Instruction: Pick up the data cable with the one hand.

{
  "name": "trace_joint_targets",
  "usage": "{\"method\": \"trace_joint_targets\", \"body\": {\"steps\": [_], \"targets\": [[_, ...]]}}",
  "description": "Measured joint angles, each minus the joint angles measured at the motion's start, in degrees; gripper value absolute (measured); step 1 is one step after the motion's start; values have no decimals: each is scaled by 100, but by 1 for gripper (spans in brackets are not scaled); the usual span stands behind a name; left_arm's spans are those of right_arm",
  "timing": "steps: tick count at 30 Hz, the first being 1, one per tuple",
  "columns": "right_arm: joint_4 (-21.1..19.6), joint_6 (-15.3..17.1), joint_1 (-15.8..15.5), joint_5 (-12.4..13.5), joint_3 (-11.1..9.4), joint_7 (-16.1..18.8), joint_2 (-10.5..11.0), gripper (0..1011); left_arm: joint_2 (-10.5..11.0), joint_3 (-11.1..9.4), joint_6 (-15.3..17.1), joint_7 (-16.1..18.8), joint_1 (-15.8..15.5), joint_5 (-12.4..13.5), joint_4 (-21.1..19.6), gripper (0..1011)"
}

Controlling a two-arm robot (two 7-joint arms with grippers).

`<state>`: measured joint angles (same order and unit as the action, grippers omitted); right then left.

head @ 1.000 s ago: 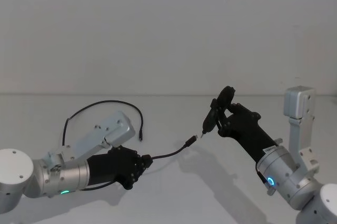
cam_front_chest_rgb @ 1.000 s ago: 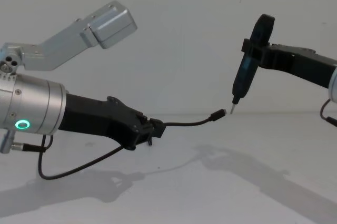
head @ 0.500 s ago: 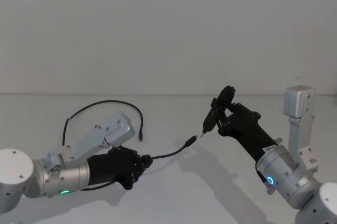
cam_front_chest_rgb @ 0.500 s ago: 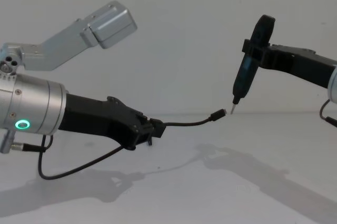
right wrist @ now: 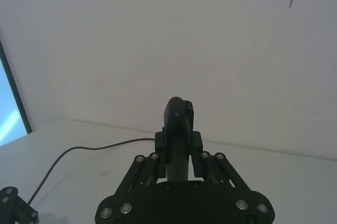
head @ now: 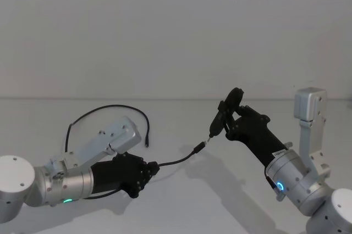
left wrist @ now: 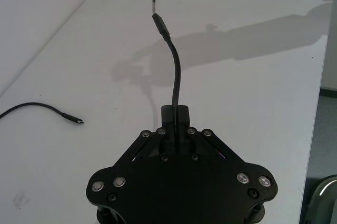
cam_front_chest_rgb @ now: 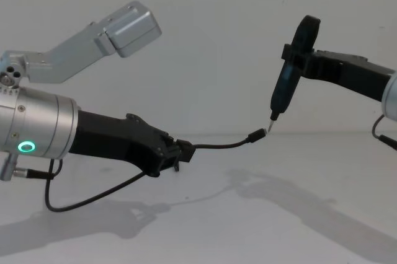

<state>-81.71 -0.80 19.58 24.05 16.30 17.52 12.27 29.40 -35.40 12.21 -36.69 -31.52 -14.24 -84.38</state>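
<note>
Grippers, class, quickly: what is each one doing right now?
Left gripper: shut on the data cable, its plug end raised off the table.
Right gripper: shut on the pen-like tool.

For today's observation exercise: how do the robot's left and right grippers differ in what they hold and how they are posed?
The left gripper clamps the data cable, held out level; the right gripper grips a pen-like tool pointing down at the cable's metal tip. The left sits low, the right higher. Both are black and shut.
</note>
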Motion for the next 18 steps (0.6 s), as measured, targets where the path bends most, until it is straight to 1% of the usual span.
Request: {"method": "trace_joint_targets", "body": {"steps": [18], "targets": [[14,52,7,-7,62,-8,-13,263,0,0,0,0,0,0,0,41]]}}
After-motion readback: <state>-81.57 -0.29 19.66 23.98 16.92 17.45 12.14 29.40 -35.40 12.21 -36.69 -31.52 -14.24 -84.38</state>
